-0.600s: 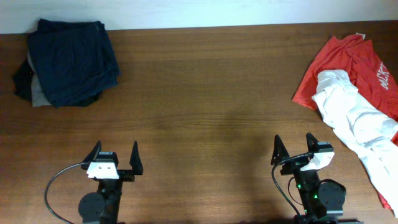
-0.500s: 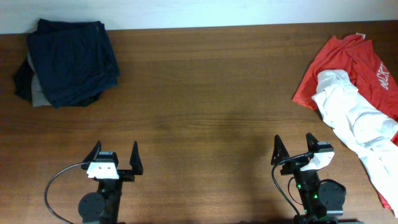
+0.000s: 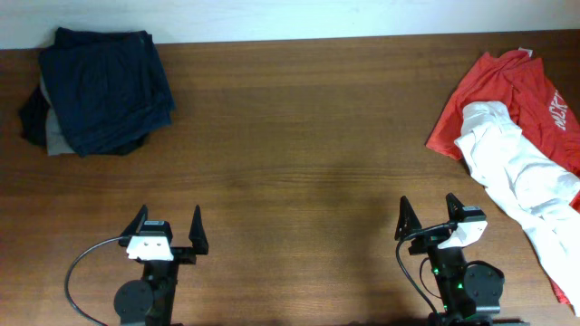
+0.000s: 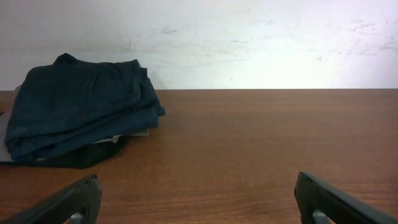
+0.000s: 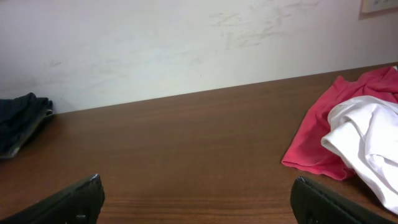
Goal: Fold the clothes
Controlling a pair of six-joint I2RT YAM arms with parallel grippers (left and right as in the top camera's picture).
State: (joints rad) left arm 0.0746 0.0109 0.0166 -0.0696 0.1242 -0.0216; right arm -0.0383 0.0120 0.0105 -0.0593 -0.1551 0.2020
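Note:
A crumpled white shirt (image 3: 512, 172) lies at the table's right edge, partly on top of a red tee (image 3: 507, 86) with white lettering. Both also show in the right wrist view, the white shirt (image 5: 367, 140) over the red tee (image 5: 320, 134). A small green light is visible on my right arm. My right gripper (image 3: 427, 217) is open and empty near the front edge, left of the white shirt. My left gripper (image 3: 167, 229) is open and empty at the front left, far from the clothes. Their fingers show wide apart in the left wrist view (image 4: 196, 199) and the right wrist view (image 5: 196, 196).
A folded stack of dark navy garments (image 3: 100, 86) over grey and black pieces sits at the back left; it also shows in the left wrist view (image 4: 74, 115). A white wall (image 4: 249, 37) runs behind the wooden table (image 3: 299, 154).

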